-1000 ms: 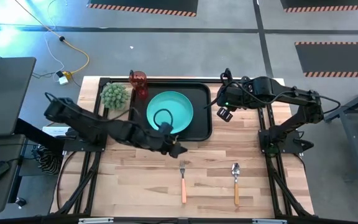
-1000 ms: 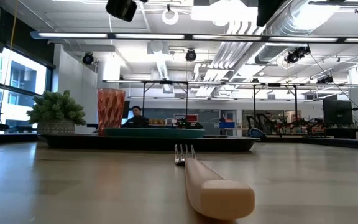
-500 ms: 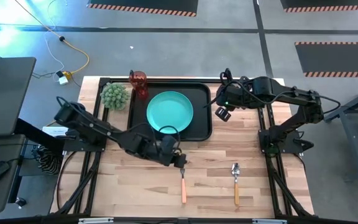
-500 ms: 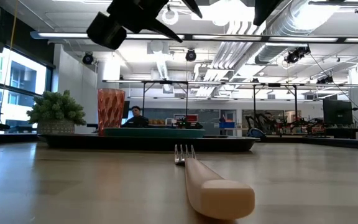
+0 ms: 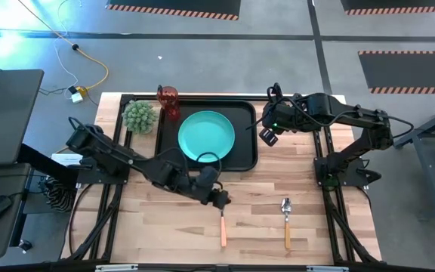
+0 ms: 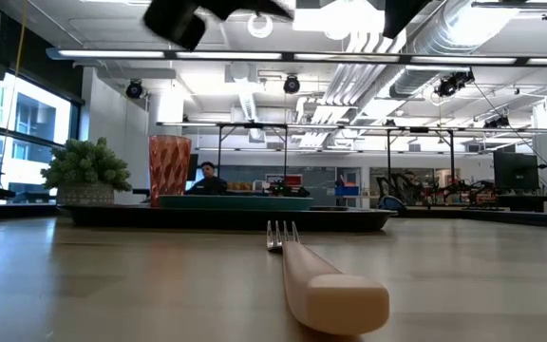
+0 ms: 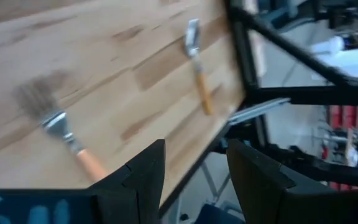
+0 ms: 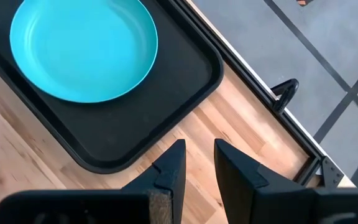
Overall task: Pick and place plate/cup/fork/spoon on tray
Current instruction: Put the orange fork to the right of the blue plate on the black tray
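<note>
Currently the tray (image 5: 245, 136) sits at the far middle of the worktop (image 5: 165, 219) and holds the plate (image 5: 206, 135), which lies flat in the tray's middle with bare black floor on either side. The cup (image 5: 168, 100) stands upright at the tray's far left corner; whether it is inside the rim or just off it is unclear. A potted plant (image 5: 138, 115) stands on the worktop just beside the tray's left edge. The fork (image 5: 222, 224) and spoon (image 5: 286, 221) lie on the bare wood near the front, apart from each other, handles toward the front edge. The left end effector (image 5: 221, 199) hovers right over the fork's tines, fingers spread, gripping nothing. The right end effector (image 5: 266, 136) hangs by the tray's right rim, fingers partly apart, empty.
</note>
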Controlling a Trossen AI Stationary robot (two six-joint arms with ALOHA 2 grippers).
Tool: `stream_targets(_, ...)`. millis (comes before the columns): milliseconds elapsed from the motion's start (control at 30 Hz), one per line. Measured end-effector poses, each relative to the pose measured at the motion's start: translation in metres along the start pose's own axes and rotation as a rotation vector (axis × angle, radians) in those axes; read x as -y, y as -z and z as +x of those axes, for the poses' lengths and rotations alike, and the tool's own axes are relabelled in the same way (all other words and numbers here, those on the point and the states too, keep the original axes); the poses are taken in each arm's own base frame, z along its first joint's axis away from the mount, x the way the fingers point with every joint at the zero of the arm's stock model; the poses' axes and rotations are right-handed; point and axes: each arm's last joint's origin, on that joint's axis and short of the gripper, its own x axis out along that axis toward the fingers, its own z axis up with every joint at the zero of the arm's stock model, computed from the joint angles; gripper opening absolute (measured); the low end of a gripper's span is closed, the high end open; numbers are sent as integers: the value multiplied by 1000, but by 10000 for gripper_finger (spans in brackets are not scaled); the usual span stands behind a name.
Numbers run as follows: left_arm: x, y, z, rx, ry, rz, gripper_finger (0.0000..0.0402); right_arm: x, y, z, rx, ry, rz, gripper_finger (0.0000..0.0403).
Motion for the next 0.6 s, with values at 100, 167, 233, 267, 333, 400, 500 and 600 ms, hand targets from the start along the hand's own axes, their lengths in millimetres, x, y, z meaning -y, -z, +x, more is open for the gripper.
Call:
stream_targets(100, 15, -11, -3, 26, 40, 44, 161, 0, 0, 0, 2, 3, 6, 76)
stream_targets(167, 22, -18, -6, 42, 52, 68, 161, 0, 0, 0, 2, 3, 6, 76)
stream_targets(233, 27, -24, -9, 59, 52, 72, 161, 0, 0, 0, 2, 3, 6, 76)
stream_targets(267, 27, -26, -8, 66, 42, 71, 161, 0, 0, 0, 2, 3, 6, 76)
stream_targets(333, 27, -28, -8, 65, 16, 72, 161, 0, 0, 0, 1, 3, 6, 76)
stream_targets(400, 30, -28, -6, 68, 23, 71, 161, 0, 0, 0, 0, 2, 6, 76)
stream_targets(500, 29, -22, 0, 56, 1, 75, 161, 0, 0, 0, -2, 0, 6, 76)
stream_targets(600, 25, -16, 12, 47, -28, 69, 161, 0, 0, 0, -2, 0, 6, 76)
